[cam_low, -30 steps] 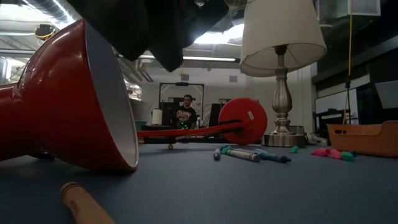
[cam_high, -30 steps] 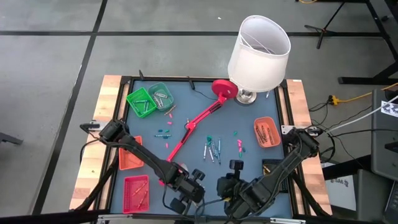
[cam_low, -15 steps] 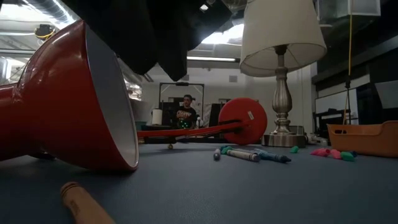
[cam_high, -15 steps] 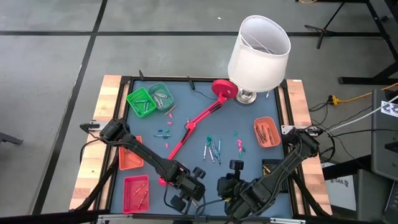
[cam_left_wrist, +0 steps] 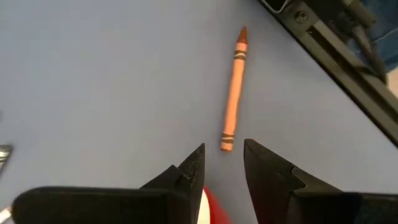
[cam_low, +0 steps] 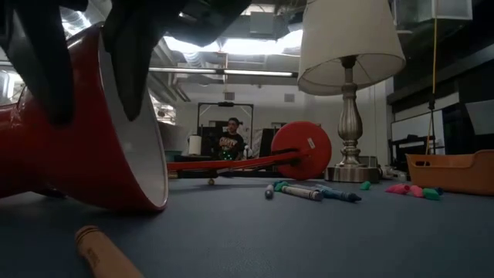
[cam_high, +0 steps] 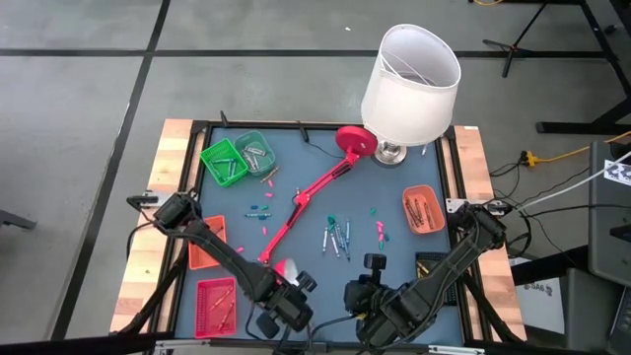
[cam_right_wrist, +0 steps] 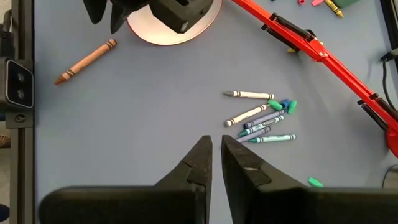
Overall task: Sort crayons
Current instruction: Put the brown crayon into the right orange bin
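An orange crayon [cam_left_wrist: 233,93] lies flat on the blue mat near the front edge; it also shows in the low view [cam_low: 100,253] and the right wrist view [cam_right_wrist: 84,62]. My left gripper [cam_left_wrist: 224,163] hangs open just above the crayon's blunt end, fingers pointing down, touching nothing. In the low view its fingers [cam_low: 46,69] stand in front of the red lamp shade [cam_low: 93,131]. Grey, blue and teal crayons [cam_right_wrist: 261,118] lie in a loose heap mid-table [cam_high: 335,237]. My right gripper [cam_right_wrist: 216,149] waits above the front right of the mat, shut and empty.
The red lamp lies across the mat, its arm [cam_high: 311,197] running to the round base [cam_high: 355,141]. A white-shaded lamp [cam_high: 409,84] stands at the back. Green bins [cam_high: 224,163] sit at the back left, orange bins [cam_high: 422,209] [cam_high: 205,251] at both sides, a pink bin [cam_high: 215,301] at the front left.
My left gripper has swung toward the table's left and near edges, sunk a little and rolled. In the low view its fingers now hang in front of the red shade. The shade's white inside has come into sight in the high view.
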Robot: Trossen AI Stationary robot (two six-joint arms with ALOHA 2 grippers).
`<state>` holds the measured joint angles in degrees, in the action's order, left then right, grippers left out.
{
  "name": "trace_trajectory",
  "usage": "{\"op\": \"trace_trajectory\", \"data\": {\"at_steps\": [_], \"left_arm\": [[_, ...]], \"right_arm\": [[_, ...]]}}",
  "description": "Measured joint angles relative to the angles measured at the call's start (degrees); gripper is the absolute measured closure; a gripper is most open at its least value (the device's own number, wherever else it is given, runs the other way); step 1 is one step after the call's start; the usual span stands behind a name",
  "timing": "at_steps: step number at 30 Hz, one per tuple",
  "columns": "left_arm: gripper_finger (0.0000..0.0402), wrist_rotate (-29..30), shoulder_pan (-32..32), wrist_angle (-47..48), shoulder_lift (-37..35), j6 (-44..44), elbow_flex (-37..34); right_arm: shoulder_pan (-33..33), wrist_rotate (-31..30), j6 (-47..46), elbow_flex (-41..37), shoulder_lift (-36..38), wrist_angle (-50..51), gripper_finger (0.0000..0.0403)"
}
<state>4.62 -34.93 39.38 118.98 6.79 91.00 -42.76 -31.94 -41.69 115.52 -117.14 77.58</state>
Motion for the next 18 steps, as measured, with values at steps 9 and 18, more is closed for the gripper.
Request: {"op": "trace_trajectory", "data": {"at_steps": [9,18], "left_arm": [[0.0306,-0.5,-0.8,-4.7,2.1,2.1,0.0],[0.0306,-2.6,0.1,-8.1,6.3,4.8,0.0]], "right_arm": [[0.0,0.0,0.0,0.0,0.0,-0.2,0.0370],[0.0,0.0,0.0,0.0,0.0,-1.2,0.0370]]}}
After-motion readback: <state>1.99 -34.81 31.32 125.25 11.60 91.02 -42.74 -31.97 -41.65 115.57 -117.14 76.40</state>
